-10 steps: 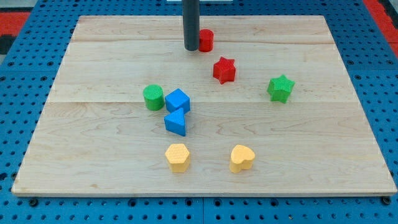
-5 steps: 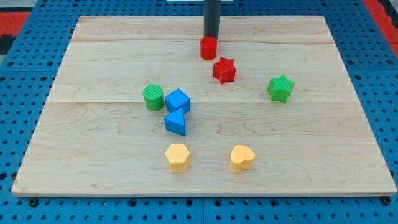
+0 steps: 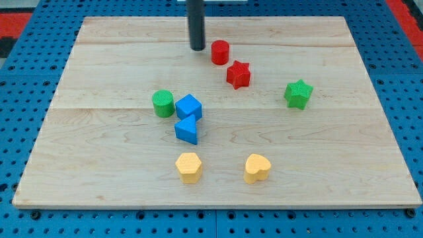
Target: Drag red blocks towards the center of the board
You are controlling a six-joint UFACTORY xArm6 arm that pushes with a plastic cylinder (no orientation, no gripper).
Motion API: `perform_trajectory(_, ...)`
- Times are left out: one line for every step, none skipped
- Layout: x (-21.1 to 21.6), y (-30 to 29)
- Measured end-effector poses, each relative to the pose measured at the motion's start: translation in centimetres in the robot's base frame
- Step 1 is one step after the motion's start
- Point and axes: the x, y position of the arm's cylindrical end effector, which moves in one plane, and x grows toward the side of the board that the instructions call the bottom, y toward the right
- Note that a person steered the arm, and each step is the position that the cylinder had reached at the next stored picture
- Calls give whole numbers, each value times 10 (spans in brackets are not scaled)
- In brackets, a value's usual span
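A red cylinder (image 3: pixel 220 51) stands near the view's top, a little right of the middle. A red star (image 3: pixel 238 74) sits just below and right of it, close but apart. My tip (image 3: pixel 197 48) is on the board to the left of the red cylinder, a small gap away, not touching it. The rod rises straight up out of the view's top.
A green cylinder (image 3: pixel 162 103), a blue cube (image 3: pixel 189 107) and a blue wedge-shaped block (image 3: pixel 187 129) cluster left of centre. A green star (image 3: pixel 298 93) is at the right. Two yellow blocks (image 3: pixel 189 166) (image 3: pixel 257 168) lie near the bottom. The wooden board (image 3: pixel 99 165) lies on a blue pegboard.
My tip went from left of the red cylinder to above it, nudging it down slightly, then back to its left. The red star and other blocks have not moved.
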Motion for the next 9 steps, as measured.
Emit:
perform_trajectory(13,72)
perform_trajectory(14,92)
perform_trajectory(14,92)
perform_trajectory(19,147)
perform_trajectory(20,198)
perform_trajectory(57,163)
perform_trajectory(58,90)
perform_trajectory(87,94)
perform_trajectory(87,55)
